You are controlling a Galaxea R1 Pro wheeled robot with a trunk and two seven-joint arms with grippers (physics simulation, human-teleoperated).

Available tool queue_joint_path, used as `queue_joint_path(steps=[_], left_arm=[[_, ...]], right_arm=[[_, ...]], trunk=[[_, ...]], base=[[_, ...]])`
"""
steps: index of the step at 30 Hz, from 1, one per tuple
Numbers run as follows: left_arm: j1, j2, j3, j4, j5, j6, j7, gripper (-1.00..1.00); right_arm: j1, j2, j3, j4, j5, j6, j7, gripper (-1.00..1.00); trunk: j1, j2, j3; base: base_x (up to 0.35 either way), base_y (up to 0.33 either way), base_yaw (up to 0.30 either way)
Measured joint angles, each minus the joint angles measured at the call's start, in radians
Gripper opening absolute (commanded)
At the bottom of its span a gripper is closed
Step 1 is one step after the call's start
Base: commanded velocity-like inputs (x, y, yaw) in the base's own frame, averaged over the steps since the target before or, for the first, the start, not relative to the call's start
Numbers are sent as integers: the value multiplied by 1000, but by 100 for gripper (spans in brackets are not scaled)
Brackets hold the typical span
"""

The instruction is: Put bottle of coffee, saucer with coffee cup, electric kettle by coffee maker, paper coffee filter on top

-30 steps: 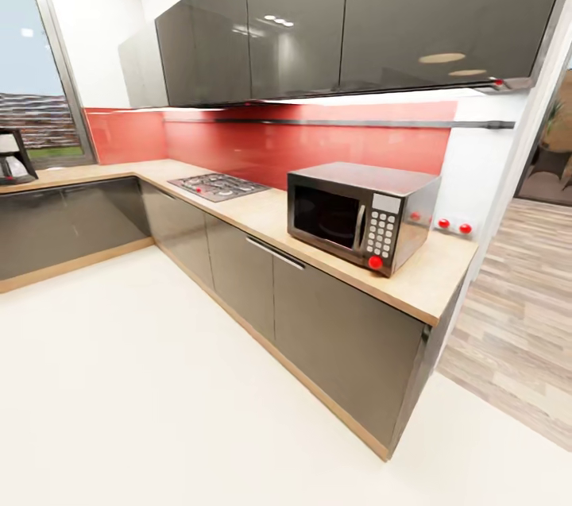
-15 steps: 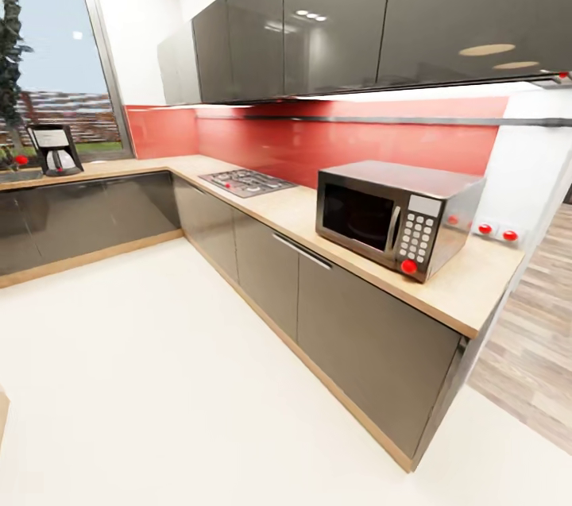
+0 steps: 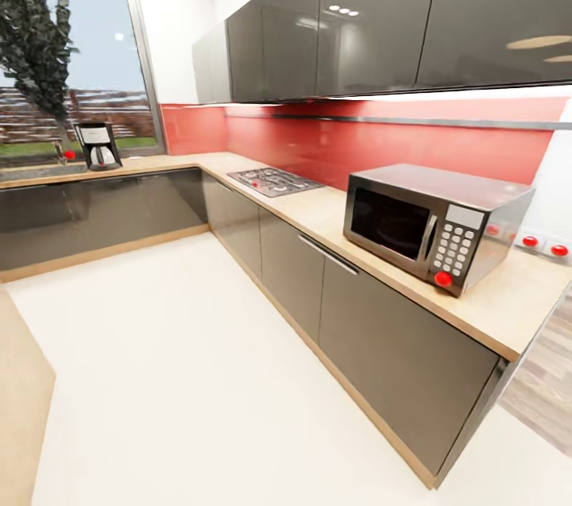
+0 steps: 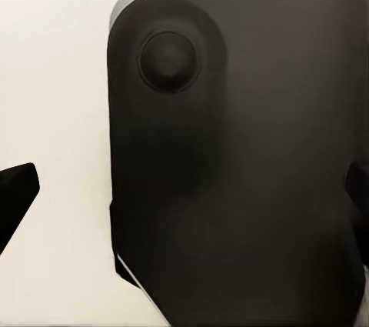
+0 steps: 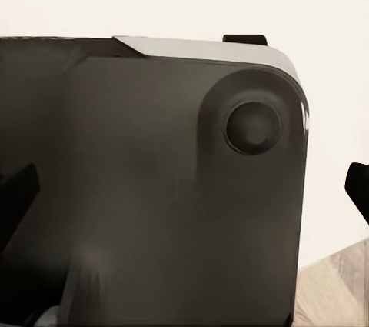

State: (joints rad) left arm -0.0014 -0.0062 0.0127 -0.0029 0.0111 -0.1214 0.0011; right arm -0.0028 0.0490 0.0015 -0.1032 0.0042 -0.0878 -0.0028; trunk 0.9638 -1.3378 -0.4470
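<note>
Turning left: against the frames from a second ago, our whole head view has swung, so the camera moved, not the kitchen. The kitchen countertop (image 3: 318,208) now runs further into frame, with the microwave (image 3: 433,224) near its right end and the hob (image 3: 274,181) midway along. The coffee maker (image 3: 98,145), earlier cut by the frame edge, now stands whole on the far counter run below the window (image 3: 67,69). We judge this is transit. Both wrist views show dark robot housing with fingertip slivers at the margins; we cannot tell either gripper's state.
</note>
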Motion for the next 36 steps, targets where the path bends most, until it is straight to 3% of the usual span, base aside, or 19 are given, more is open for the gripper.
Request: queue_joint_path(steps=[27,36], left_arm=[[0,10,-2,0,0,0,3,100],[0,12,65,-2,-3,-2,3,100]], right_arm=[[0,0,0,0,0,-6,0,100],[0,0,0,0,0,-6,0,100]], trunk=[[-104,189,60],[-138,252,80]], base=[[0,0,220],[0,0,227]])
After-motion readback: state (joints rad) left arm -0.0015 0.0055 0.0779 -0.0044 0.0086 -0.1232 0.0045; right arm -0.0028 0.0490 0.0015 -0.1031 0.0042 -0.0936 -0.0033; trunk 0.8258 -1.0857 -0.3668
